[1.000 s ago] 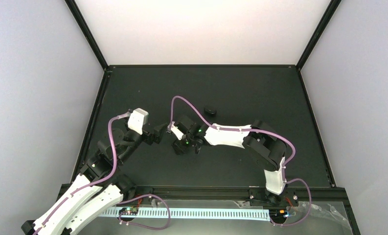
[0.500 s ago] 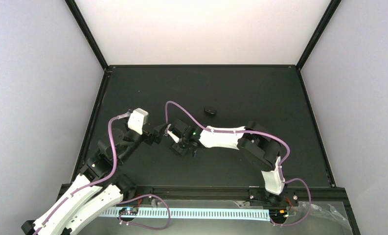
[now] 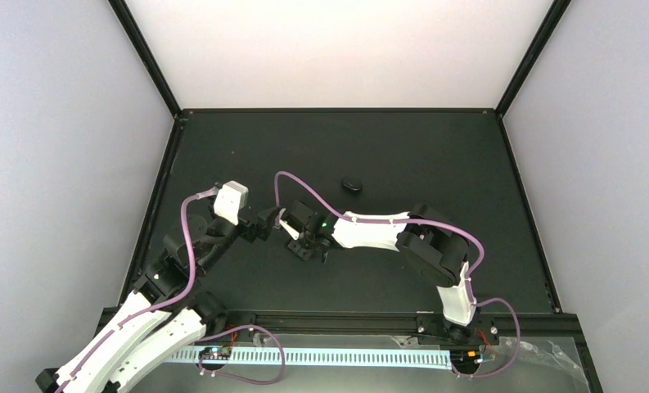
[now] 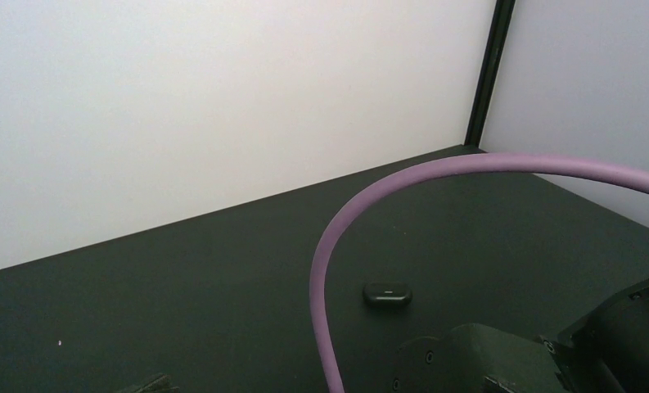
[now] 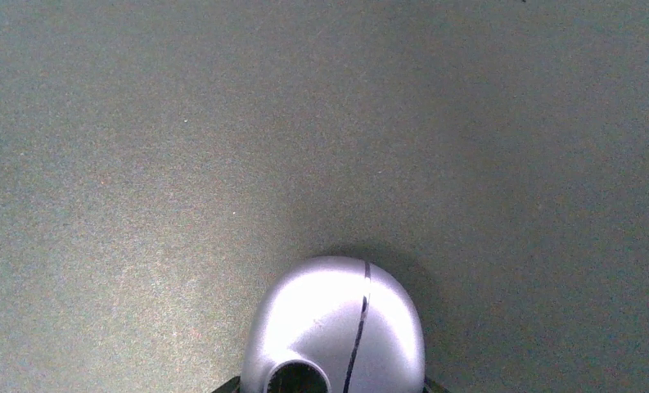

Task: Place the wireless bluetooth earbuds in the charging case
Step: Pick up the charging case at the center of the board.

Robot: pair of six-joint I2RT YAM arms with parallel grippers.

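Found a silvery object at bottom centre of the right wrist view, hard up against the right gripper, right at the jaw line. Resting on or just above the table, going by the tight shadow behind it. Can't see the fingers there, and can't see the object from above under the wrist. So can't tell whether clamped on the object or merely straddling it.

Reading the left gripper as spread wide with nothing in it. Sitting just left of the right one, close to touching.

No sign of the wireless bluetooth earbuds in any view. The charging case is the black oval object, farther back and to the right, well apart from both.

Key geometry, as a judgement only:
- Placing the case farther back and to the right, well apart from both grippers.
- Noting a seam on the silvery object running near-to-far in the right wrist view, so presumably long axis in line with the approach.
- Would treat right as the holding arm and left as the free one for picking buds.

Need to locate the buds first.
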